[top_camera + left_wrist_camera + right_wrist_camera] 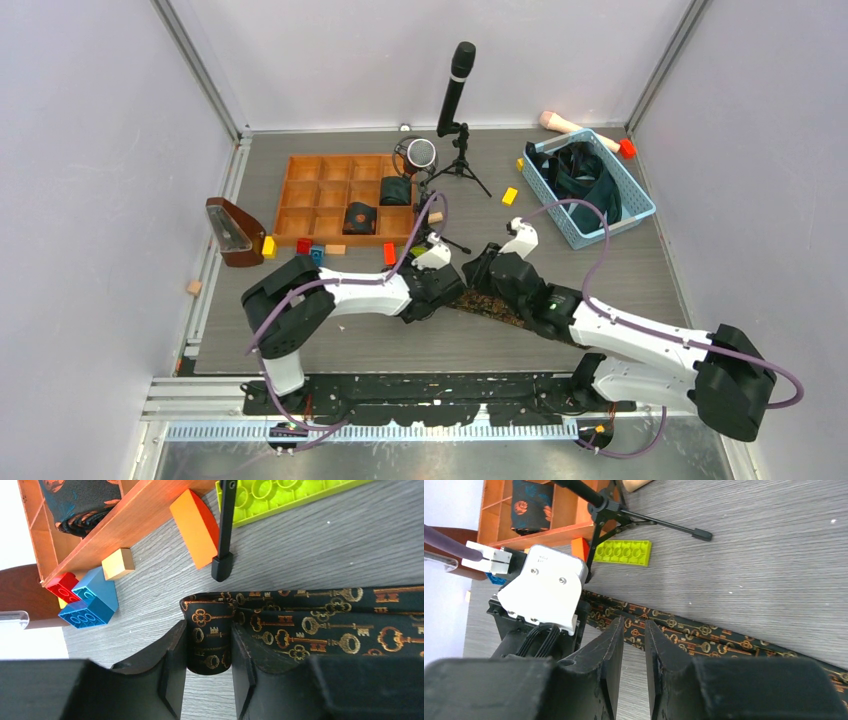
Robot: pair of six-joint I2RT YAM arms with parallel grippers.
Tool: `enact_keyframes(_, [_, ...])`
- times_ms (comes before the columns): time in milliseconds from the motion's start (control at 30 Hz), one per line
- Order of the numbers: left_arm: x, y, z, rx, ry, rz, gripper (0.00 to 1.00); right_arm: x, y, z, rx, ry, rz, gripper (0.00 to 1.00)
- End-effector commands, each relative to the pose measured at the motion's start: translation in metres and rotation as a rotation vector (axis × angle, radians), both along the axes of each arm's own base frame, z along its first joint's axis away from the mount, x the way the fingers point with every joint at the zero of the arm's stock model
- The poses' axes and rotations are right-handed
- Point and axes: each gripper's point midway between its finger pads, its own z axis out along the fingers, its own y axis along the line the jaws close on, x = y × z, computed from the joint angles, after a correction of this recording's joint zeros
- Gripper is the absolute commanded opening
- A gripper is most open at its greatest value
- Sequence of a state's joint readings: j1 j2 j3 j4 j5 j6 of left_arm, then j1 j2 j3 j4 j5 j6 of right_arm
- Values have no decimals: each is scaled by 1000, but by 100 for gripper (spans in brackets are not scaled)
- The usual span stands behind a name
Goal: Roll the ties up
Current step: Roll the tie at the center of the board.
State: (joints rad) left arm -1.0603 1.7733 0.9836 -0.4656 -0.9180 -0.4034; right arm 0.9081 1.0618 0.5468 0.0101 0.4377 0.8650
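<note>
key-print tie: prob. soft, limp, slippy; take at folded end | L fingers pinch that end | R fingers narrowly apart, hold unclear

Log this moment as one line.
phase: roll start | left gripper: shut on folded end of key-print tie | right gripper: open over same tie | tray: rolled ties inside
</note>
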Motion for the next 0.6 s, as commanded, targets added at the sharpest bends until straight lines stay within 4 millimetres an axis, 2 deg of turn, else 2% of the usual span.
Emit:
enact_keyframes(0, [-1,-8,7,33,-27,-10,39,4,-21,5,-47,-25,-66,29])
enact_keyframes(233, [-5,-22,8,36,-21,-39,49,-5,-40,-7,-67,0,-113,29])
enact_keyframes(567, [-11,-41,12,-18,-13,-67,52,-14,-59,-15,-62,13,-156,30])
